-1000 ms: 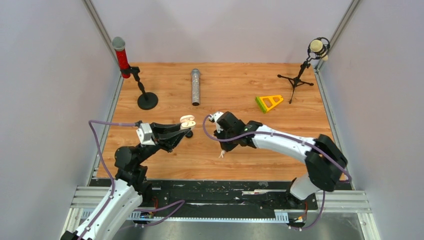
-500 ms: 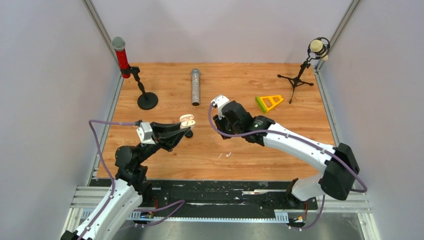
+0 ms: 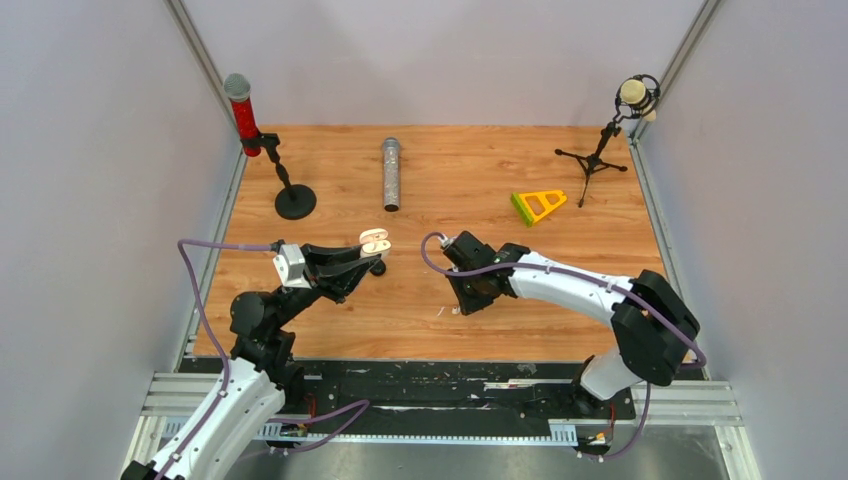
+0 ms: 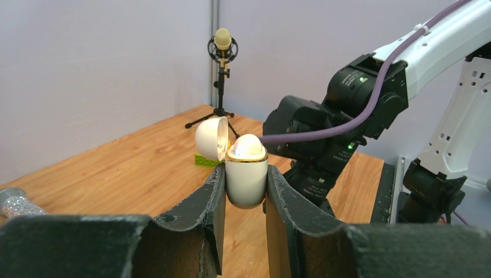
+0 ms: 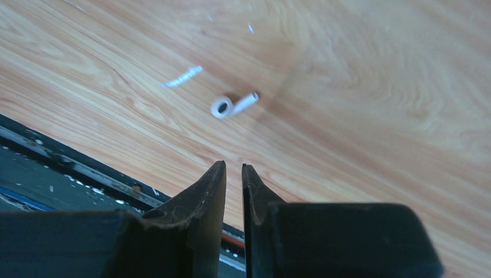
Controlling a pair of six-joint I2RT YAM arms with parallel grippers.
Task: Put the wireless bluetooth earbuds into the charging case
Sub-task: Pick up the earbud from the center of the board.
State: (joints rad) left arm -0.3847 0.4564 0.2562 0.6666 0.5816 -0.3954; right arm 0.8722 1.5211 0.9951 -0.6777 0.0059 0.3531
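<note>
My left gripper (image 3: 372, 258) is shut on a white charging case (image 3: 375, 241) and holds it upright above the table with the lid open. In the left wrist view the case (image 4: 246, 185) sits between the fingers of the gripper (image 4: 245, 171), and something white glows in its gold-rimmed mouth. One white earbud (image 3: 456, 310) with a short stem lies on the table; in the right wrist view it (image 5: 231, 105) lies just ahead of my right gripper (image 5: 233, 166). That gripper (image 3: 472, 304) is low over the table, empty, its jaws a narrow gap apart. No black earbuds show.
A thin white sliver (image 5: 181, 76) lies beside the earbud. At the back are a red microphone on a stand (image 3: 243, 108), a silver microphone lying flat (image 3: 391, 173), a green and yellow wedge (image 3: 538, 205) and a tripod microphone (image 3: 600, 140). The table's black front edge (image 5: 52, 168) is close.
My right gripper rose toward the case half a second ago and has come back down over the white earbud. The left gripper and the case have not moved.
</note>
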